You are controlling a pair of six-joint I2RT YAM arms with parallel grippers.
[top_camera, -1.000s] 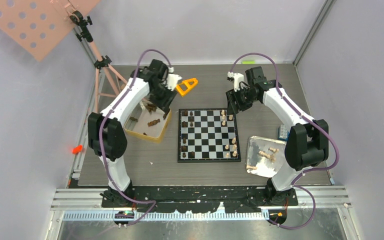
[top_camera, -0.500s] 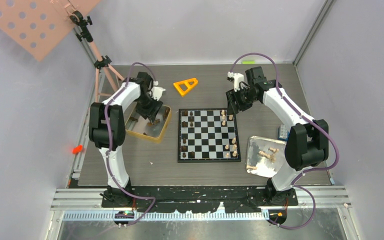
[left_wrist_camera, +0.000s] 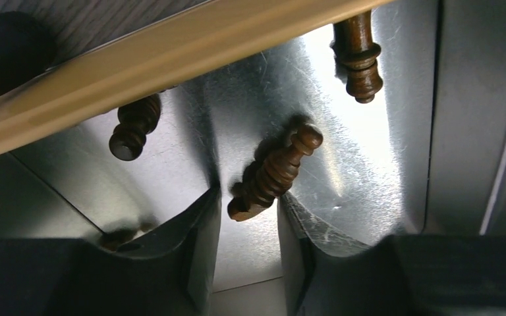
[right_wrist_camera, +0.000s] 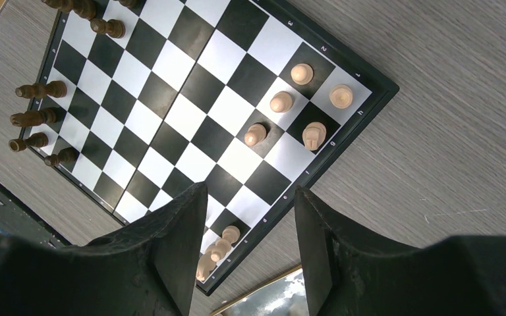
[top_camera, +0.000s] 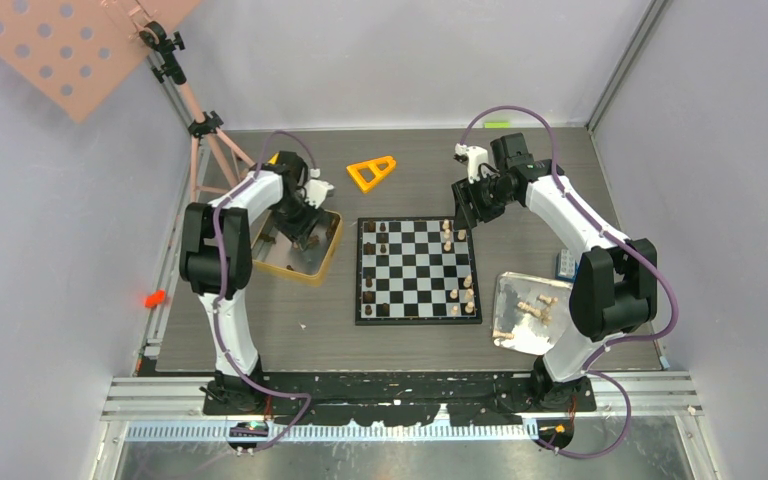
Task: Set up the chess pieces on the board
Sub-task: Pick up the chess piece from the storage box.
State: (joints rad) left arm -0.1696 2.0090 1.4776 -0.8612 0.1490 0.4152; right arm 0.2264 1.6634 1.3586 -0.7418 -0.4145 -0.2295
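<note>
The board (top_camera: 415, 276) lies mid-table, with dark chess pieces (top_camera: 370, 262) along its left side and pale ones (top_camera: 464, 284) along its right. My left gripper (top_camera: 305, 236) is down inside the gold tin (top_camera: 293, 268). In the left wrist view its jaws (left_wrist_camera: 247, 201) stand open around the base of a dark piece (left_wrist_camera: 273, 172) lying on the tin floor. The piece touches the right finger and a gap shows on the left. My right gripper (top_camera: 463, 215) hovers open and empty over the board's far right corner (right_wrist_camera: 171, 99), near several pale pieces (right_wrist_camera: 281, 102).
At least three more dark pieces (left_wrist_camera: 134, 127) (left_wrist_camera: 357, 56) lie in the tin. A silver tray (top_camera: 520, 342) right of the board holds loose pale pieces (top_camera: 535, 308). An orange triangle (top_camera: 372, 171) lies behind the board. A blue brick (top_camera: 566, 263) sits far right, and a tripod (top_camera: 205, 140) stands far left.
My left arm swung from above the tin's far edge down into the tin, and its jaws narrowed around a dark piece. The right arm has not moved.
</note>
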